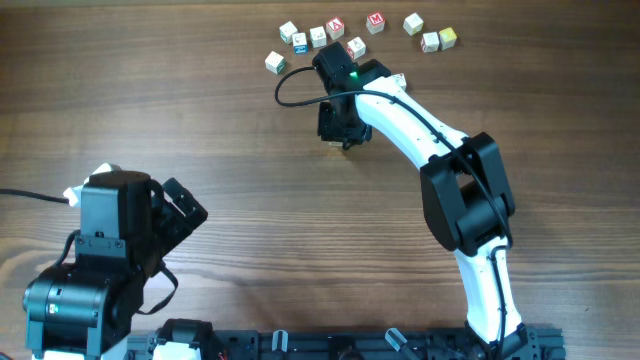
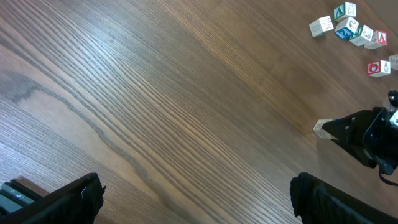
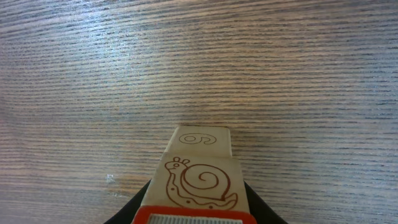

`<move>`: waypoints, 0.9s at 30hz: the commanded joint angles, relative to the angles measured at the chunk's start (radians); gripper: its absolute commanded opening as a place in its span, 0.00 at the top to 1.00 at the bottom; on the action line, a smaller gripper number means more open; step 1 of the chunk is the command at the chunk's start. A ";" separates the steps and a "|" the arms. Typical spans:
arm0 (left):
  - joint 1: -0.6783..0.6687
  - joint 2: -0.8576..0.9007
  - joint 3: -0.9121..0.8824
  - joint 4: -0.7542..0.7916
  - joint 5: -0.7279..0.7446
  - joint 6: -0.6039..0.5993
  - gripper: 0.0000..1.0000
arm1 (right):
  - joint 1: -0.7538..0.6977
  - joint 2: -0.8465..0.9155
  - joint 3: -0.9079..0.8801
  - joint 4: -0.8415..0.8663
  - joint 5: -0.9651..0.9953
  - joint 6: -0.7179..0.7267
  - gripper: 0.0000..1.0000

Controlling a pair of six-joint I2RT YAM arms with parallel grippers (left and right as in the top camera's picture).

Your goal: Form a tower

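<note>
Tower started, many cubes unstacked.
Right gripper (image 1: 338, 130) fingers clasp the tower (image 3: 199, 180) mid-table; left gripper (image 2: 196, 183) gapes empty at near left; loose cubes (image 1: 335, 28) lie far side.

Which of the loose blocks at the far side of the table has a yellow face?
The block at the right end of the scatter: its side is yellowish, while the rest look white with coloured marks.

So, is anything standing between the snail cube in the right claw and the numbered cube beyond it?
Nothing visible. In the right wrist view the snail cube, held in the right claw, borders the numbered cube directly.
</note>
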 commanded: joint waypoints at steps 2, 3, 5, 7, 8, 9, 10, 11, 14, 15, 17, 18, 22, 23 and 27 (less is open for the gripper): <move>0.006 0.000 -0.003 0.000 0.002 -0.009 0.00 | 0.002 0.015 -0.008 0.002 0.021 -0.040 0.66; 0.006 0.000 -0.003 0.000 0.002 -0.009 0.00 | 0.002 0.015 -0.008 0.003 0.021 -0.054 0.66; 0.006 0.000 -0.003 0.000 0.002 -0.009 0.00 | 0.002 0.015 -0.008 0.002 0.021 -0.074 0.66; 0.006 0.000 -0.003 0.000 0.002 -0.009 0.00 | 0.002 0.015 -0.008 0.002 0.021 -0.089 0.59; 0.006 0.000 -0.003 0.000 0.002 -0.009 0.00 | 0.002 0.015 -0.008 0.002 0.021 -0.090 0.58; 0.006 0.000 -0.003 0.000 0.002 -0.009 0.00 | 0.002 0.015 -0.008 0.002 0.021 -0.090 0.55; 0.006 0.000 -0.003 0.000 0.002 -0.009 0.00 | 0.003 0.015 -0.008 0.002 0.021 -0.092 0.53; 0.006 0.000 -0.003 0.000 0.002 -0.009 0.00 | 0.005 0.015 -0.008 0.003 0.021 -0.097 0.52; 0.006 0.000 -0.003 0.000 0.002 -0.009 0.00 | 0.014 0.015 -0.008 0.010 0.021 -0.117 0.47; 0.006 0.000 -0.003 0.000 0.002 -0.009 0.00 | 0.017 0.014 -0.007 0.011 0.021 -0.127 0.44; 0.006 0.000 -0.003 0.000 0.002 -0.009 0.00 | 0.018 0.014 0.002 0.003 0.021 -0.130 0.40; 0.006 0.000 -0.003 0.000 0.002 -0.009 0.00 | 0.017 0.014 0.013 -0.006 0.021 -0.130 0.37; 0.006 0.000 -0.003 0.000 0.002 -0.009 0.00 | 0.017 0.013 0.018 -0.010 0.044 -0.142 0.41; 0.006 0.000 -0.003 0.000 0.002 -0.009 0.00 | 0.018 0.013 0.018 -0.009 0.044 -0.150 0.42; 0.006 0.000 -0.003 0.000 0.002 -0.009 0.00 | 0.017 0.013 0.018 -0.002 0.081 -0.167 0.41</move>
